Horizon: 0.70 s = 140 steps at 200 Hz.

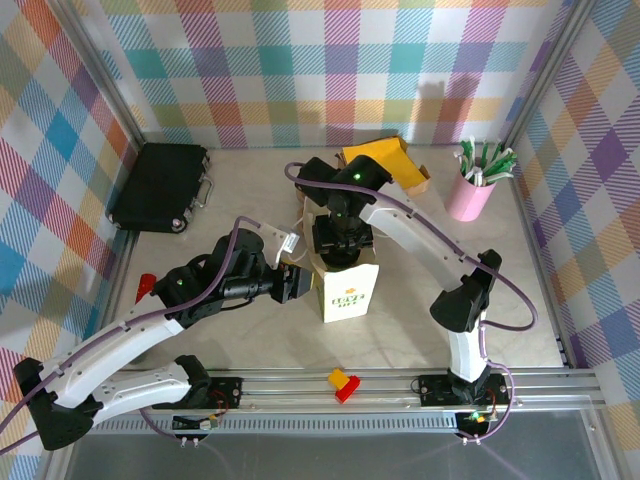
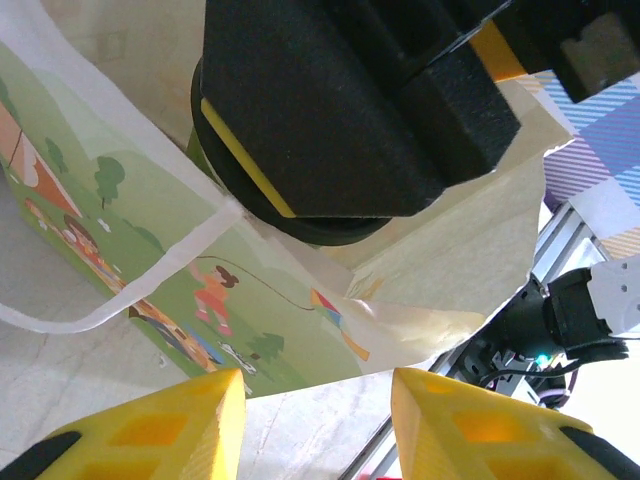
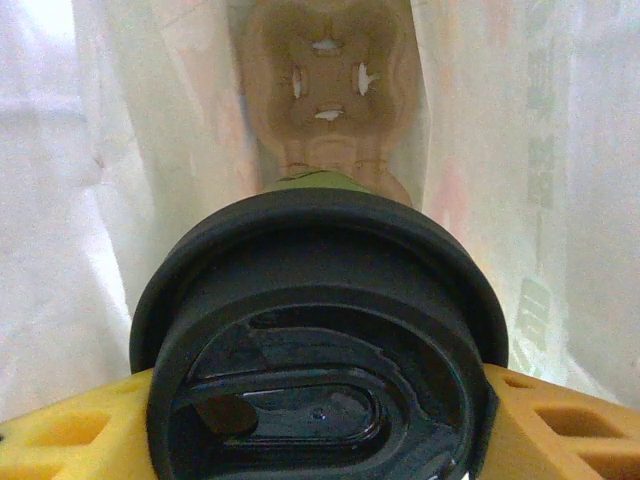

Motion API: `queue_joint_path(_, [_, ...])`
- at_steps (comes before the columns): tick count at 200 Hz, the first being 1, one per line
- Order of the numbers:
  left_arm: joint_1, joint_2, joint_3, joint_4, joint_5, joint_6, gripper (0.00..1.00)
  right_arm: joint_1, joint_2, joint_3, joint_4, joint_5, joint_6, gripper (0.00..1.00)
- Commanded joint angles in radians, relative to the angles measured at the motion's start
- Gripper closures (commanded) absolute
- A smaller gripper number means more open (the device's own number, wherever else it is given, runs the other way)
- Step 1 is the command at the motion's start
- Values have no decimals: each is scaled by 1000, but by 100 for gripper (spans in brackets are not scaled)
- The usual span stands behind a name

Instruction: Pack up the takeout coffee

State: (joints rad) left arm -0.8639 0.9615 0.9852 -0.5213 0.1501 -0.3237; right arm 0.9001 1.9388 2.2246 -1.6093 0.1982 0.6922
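Coffee (image 3: 315, 340) sits clamped between right fingers (image 3: 560, 430) inside bag (image 3: 500, 150); left fingers (image 2: 150, 425) spread apart.

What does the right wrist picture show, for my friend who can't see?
A black-lidded coffee cup, seen from above, is held between two yellow fingers. It hangs inside a white paper bag, above a brown cardboard tray at the bottom.

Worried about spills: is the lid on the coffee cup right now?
On. In the right wrist view the black lid covers the green cup, held between the yellow fingers of the right gripper.
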Motion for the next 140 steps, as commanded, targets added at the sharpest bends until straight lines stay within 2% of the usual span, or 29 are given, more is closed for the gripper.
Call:
queue_joint_path(1, [-9, -15, -9, 23, 31, 24, 58, 2, 8, -14, -173, 10, -1, 46])
queue_joint_path(41, [-9, -27, -49, 60, 72, -10, 60, -4, 13, -17, -171, 6, -2, 46])
queue_joint_path(140, [-10, -47, -80, 56, 62, -2, 62, -7, 15, -67, -133, -23, 8, 46])
